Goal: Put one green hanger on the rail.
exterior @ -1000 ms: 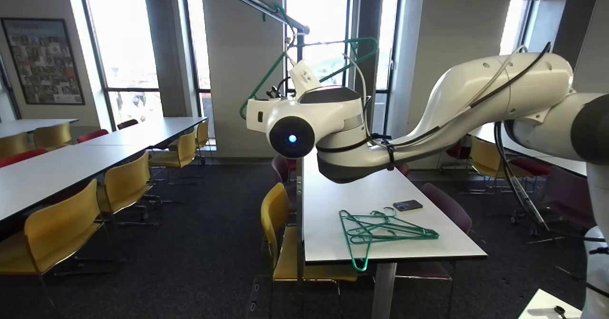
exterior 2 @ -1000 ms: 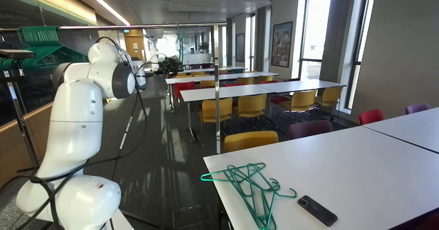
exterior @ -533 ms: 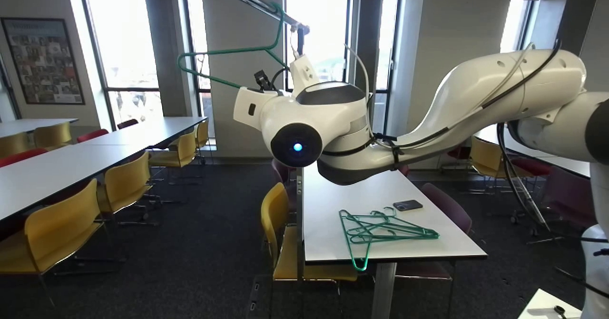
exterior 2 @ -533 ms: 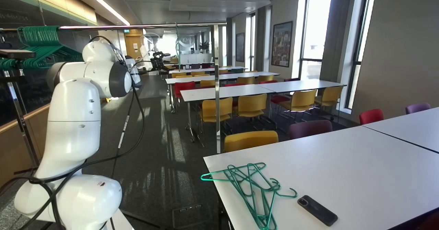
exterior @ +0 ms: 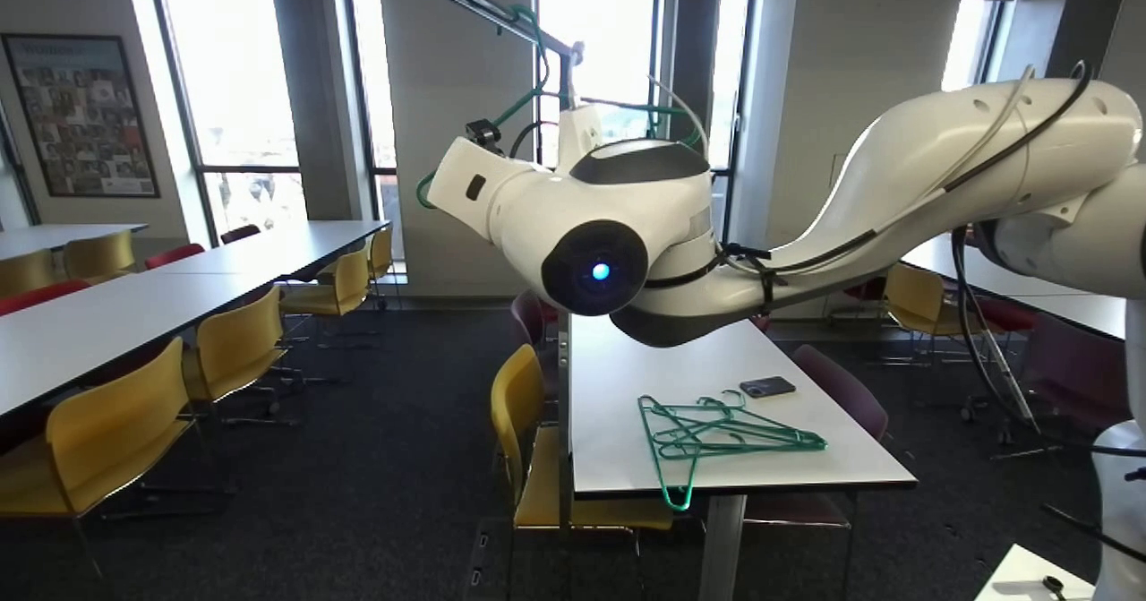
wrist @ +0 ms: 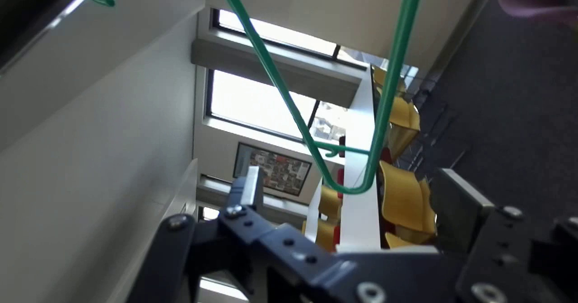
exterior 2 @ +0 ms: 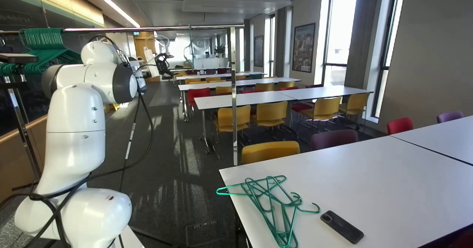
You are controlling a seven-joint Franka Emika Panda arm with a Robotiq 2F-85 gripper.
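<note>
Green hanger (wrist: 392, 79) hooked over rail (exterior 2: 147, 29), jaws spread wide, holding nothing.
Hanger hangs below rail, near its end at the pole (exterior 2: 234, 92); placing looks done. Jaws also sit below rail, apart from hanger but facing its corner: likely risk is snagging if the arm (exterior 2: 75, 129) rises or drifts forward, twisting the hook off the rail.

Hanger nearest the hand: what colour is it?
Plain green; the hanger shows best in the wrist view.
</note>
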